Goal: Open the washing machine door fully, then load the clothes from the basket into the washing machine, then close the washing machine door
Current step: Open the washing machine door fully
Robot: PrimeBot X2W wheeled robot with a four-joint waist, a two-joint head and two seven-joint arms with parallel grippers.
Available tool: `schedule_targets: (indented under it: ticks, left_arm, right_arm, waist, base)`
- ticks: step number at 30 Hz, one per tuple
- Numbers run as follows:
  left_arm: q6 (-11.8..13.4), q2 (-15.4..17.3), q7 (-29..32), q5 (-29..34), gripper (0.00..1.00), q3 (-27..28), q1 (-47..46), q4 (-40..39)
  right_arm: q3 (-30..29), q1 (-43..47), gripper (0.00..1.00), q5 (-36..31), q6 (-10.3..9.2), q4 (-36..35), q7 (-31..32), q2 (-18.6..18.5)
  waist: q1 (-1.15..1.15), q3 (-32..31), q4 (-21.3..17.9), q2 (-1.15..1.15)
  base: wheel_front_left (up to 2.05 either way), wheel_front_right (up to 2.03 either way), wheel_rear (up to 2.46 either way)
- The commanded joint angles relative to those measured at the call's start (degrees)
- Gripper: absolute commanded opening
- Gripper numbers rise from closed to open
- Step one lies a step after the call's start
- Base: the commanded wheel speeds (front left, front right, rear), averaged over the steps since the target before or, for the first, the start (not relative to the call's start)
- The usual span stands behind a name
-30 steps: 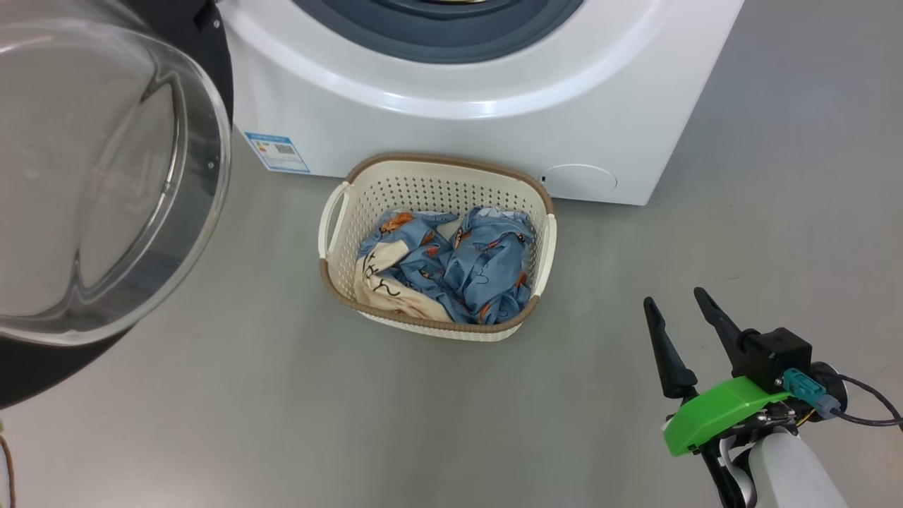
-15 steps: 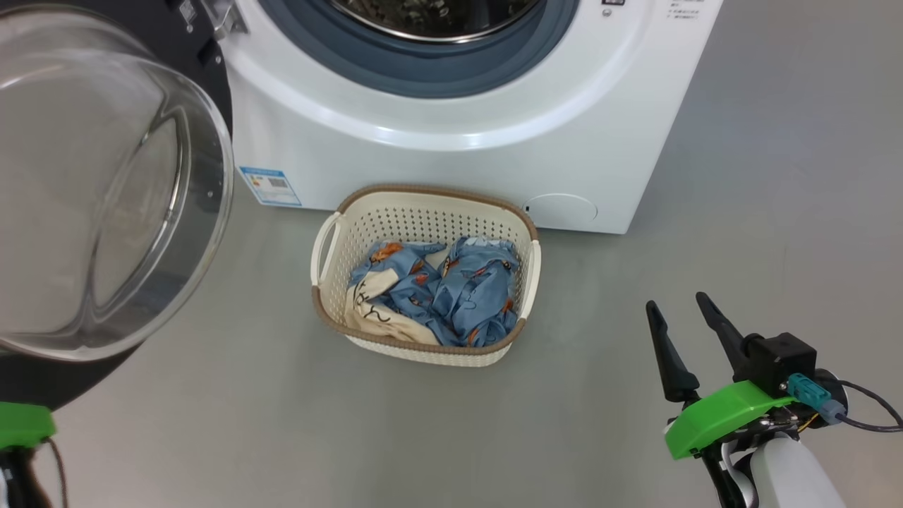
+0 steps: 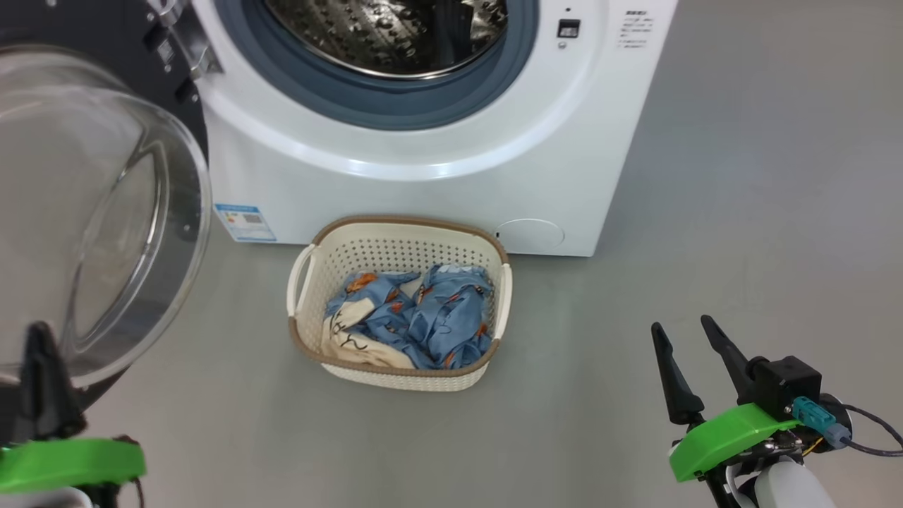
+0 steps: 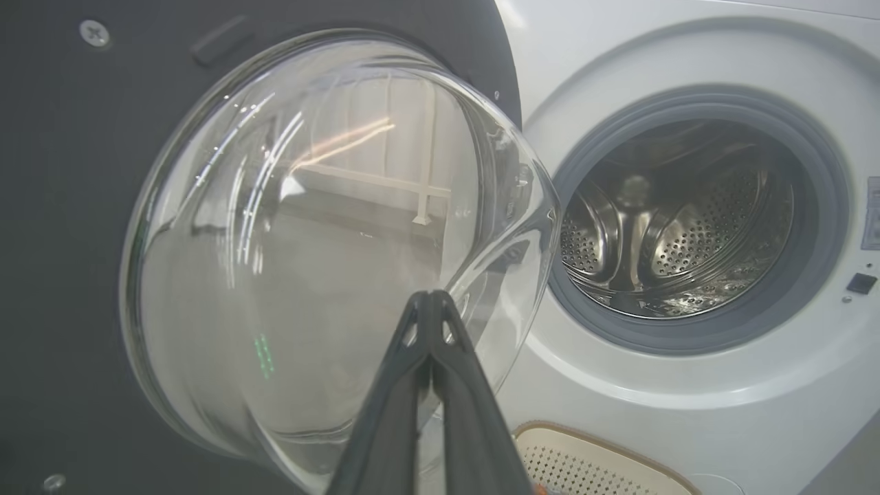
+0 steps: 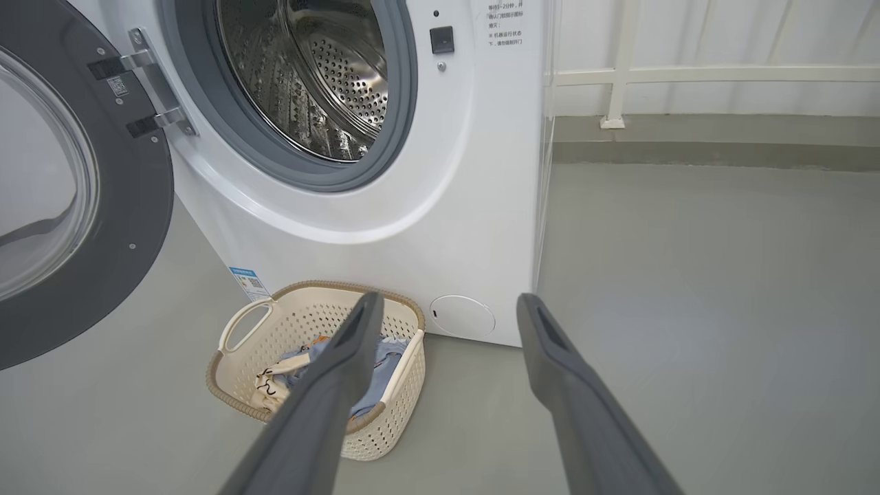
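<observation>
Resting in the basket (image 3: 395, 227), the clothes (image 3: 416, 317) sit on the floor (image 3: 635, 282) just before the washing machine (image 3: 437, 190).
Its door (image 3: 92, 212) stands open on my left. My left pincer (image 4: 430, 302) is pressed shut on nothing, before the door's glass; my right pincer (image 3: 681, 324) is spread wide, empty, right of the basket.
</observation>
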Motion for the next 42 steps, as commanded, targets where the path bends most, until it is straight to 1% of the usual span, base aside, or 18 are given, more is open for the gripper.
schedule_targets:
  ticks: [1, 6, 7, 8, 9, 10, 11, 12, 21, 30, 35, 42]
  left_arm:
    - [-0.1, 1.4, -0.3, 0.1, 0.00, 0.2, 0.9, -2.0]
    - [-0.1, 1.4, -0.3, 0.5, 0.00, -3.2, 3.5, -2.6]
    - [-0.1, 1.4, -0.3, 0.4, 0.11, -3.6, 3.9, -2.7]
    - [-0.1, 1.3, -0.3, 0.3, 0.26, -4.2, 4.4, -2.6]
    - [-0.1, 1.4, -0.3, 0.2, 0.39, -4.6, 4.7, -2.7]
    - [-0.1, 1.4, -0.3, 0.2, 0.49, -5.0, 5.0, -2.9]
    - [-0.1, 1.6, -0.3, 0.2, 0.79, -5.5, 5.3, -3.0]
    - [-0.1, 1.7, -0.3, 0.2, 1.00, -5.9, 5.5, -3.2]
    - [-0.1, 2.5, -0.3, 0.3, 1.00, -8.1, 7.7, -3.4]
    - [-0.1, 4.5, -0.3, 1.2, 1.00, -10.6, 9.2, -2.1]
    - [-0.1, 4.1, -0.3, 1.4, 1.00, -11.0, 10.5, -2.3]
    - [-0.1, 3.1, -0.3, 1.7, 1.00, -10.4, 11.2, -2.6]
  right_arm:
    - [1.6, 0.1, 1.00, 0.1, 0.09, -2.0, -0.7, 0.4]
    - [2.1, 1.0, 1.00, -0.1, 0.09, -4.1, -0.7, 0.4]
    - [2.2, 1.2, 1.00, 0.0, 0.09, -4.5, -0.7, 0.4]
    - [2.3, 1.4, 1.00, 0.1, 0.09, -4.8, -0.7, 0.4]
    - [2.4, 1.7, 1.00, 0.2, 0.09, -5.2, -0.7, 0.4]
    - [2.6, 1.9, 1.00, 0.3, 0.09, -5.5, -0.7, 0.4]
    - [2.7, 2.1, 1.00, 0.3, 0.09, -5.9, -0.7, 0.4]
    - [2.7, 2.3, 1.00, 0.2, 0.09, -6.2, -0.7, 0.4]
    - [2.9, 4.4, 1.00, 0.1, 0.09, -9.7, -0.7, 0.4]
    - [3.0, 5.8, 1.00, -0.3, 0.09, -12.6, -0.7, 0.4]
    - [3.0, 6.2, 1.00, -0.4, 0.09, -13.1, -0.7, 0.4]
    - [2.6, 6.6, 1.00, -0.5, 0.09, -13.1, -0.7, 0.4]
  waist:
    - [0.00, -1.0, -1.6, 0.00]
    - [0.00, -1.8, -3.8, 0.00]
    - [0.00, -2.0, -4.3, 0.00]
    - [0.00, -2.1, -4.8, 0.00]
    - [0.00, -2.2, -5.3, 0.00]
    - [0.00, -2.4, -5.8, 0.00]
    - [0.00, -2.6, -6.3, 0.00]
    - [0.00, -2.7, -6.7, 0.00]
    - [0.00, -3.4, -9.9, 0.00]
    - [0.00, -3.7, -11.9, 0.00]
    - [0.00, -4.2, -12.3, 0.00]
    - [0.00, -4.1, -11.7, 0.00]
  base:
    - [0.00, 0.00, 0.00]
    - [0.00, 0.00, 0.00]
    - [0.00, 0.00, 0.00]
    - [0.00, 0.00, 0.00]
    - [0.00, 0.00, 0.00]
    - [0.00, 0.00, 0.00]
    - [0.00, 0.00, 0.00]
    - [0.00, 0.00, 0.00]
    - [0.00, 0.00, 0.00]
    - [0.00, 0.00, 0.00]
    - [0.00, 0.00, 0.00]
    - [0.00, 0.00, 0.00]
